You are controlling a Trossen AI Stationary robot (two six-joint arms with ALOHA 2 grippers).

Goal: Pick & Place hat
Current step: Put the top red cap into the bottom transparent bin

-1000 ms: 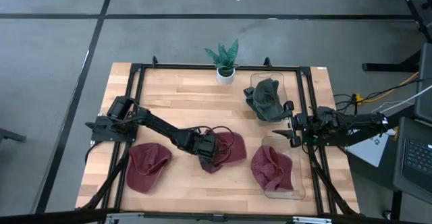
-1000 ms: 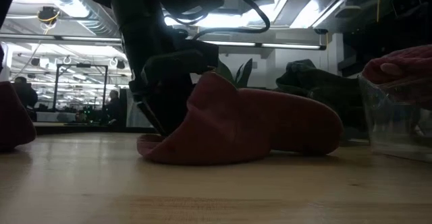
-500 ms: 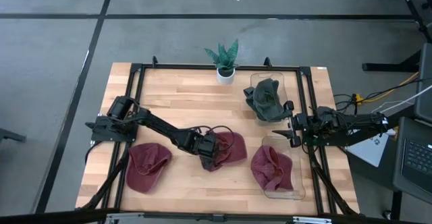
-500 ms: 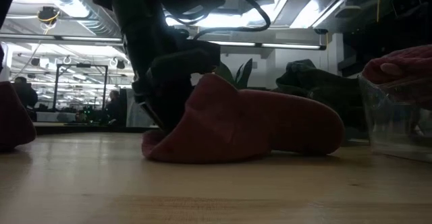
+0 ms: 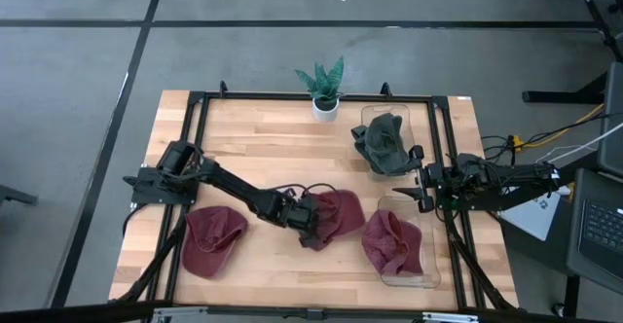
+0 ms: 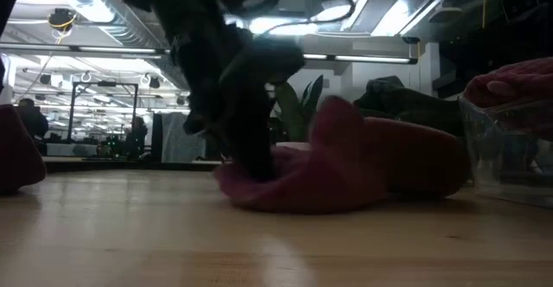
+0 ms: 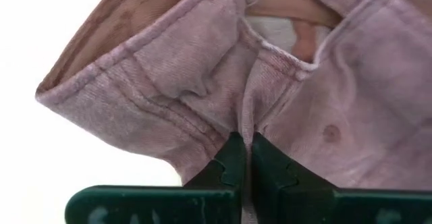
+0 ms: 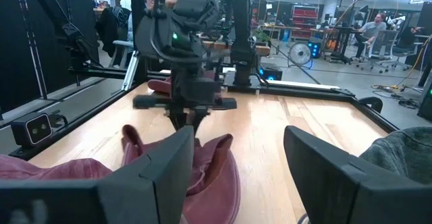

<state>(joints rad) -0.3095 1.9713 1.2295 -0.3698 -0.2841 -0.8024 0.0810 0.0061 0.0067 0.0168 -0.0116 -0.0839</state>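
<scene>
A maroon hat [image 5: 336, 216] lies on the wooden table near its middle; it also shows in the low view [image 6: 371, 162] and the right wrist view [image 8: 212, 166]. My left gripper [image 5: 309, 226] is at the hat's left edge, shut on its fabric [image 7: 244, 146]. My right gripper [image 5: 401, 193] is open and empty, at the table's right between two clear bins; its fingers [image 8: 237, 140] point toward the hat. A second maroon hat [image 5: 214, 240] lies flat at the near left. My left gripper pinches a gathered fold of the hat's fabric [image 7: 248, 119] at its left edge between its two shut fingers. The fingers come from the table's left, slanting down. The hat's underside rests on the table [image 6: 294, 202], and its crown stands up to the right of the fingers.
A clear bin [image 5: 428, 269] at the near right holds another maroon hat [image 5: 392, 243]. A clear bin [image 5: 409, 119] at the far right holds a dark grey hat [image 5: 382, 143]. A small potted plant [image 5: 324, 89] stands at the far edge.
My left gripper has moved toward the table's right edge, and has shut on the hat. The hat has slid along the table to the right with it, nearer the near-right bin, and its crown has bunched up.
</scene>
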